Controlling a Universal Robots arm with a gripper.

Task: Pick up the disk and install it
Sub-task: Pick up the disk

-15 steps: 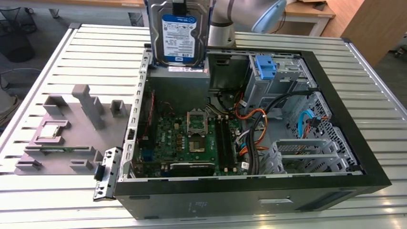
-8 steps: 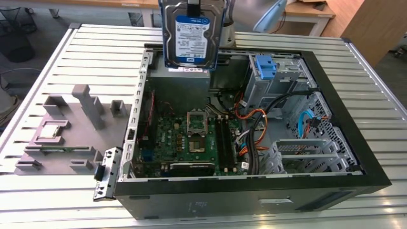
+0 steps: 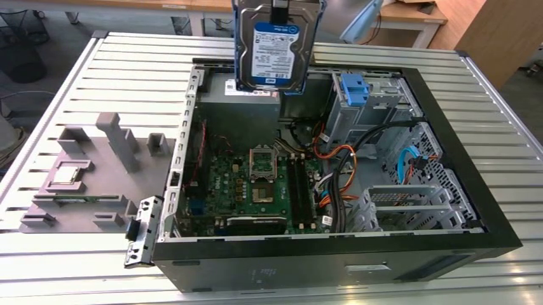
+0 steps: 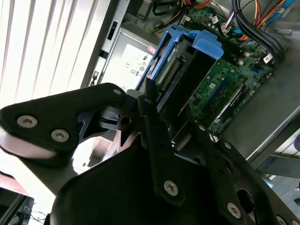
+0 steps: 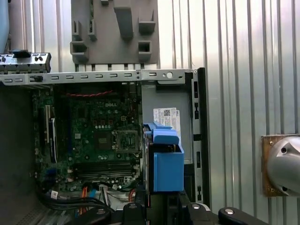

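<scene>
Jaws of my gripper [image 4: 168, 115] are clamped on the disk [image 3: 269, 47], which hangs upright from them with its label facing the exterior view. I see it held in the air above the open computer case [image 3: 475, 210]. Beneath the jaws lie the motherboard [image 3: 254, 184] and the grey power-supply box [image 5: 161, 96]. A lone blue bracket [image 3: 354, 89] sits off to one side.
</scene>
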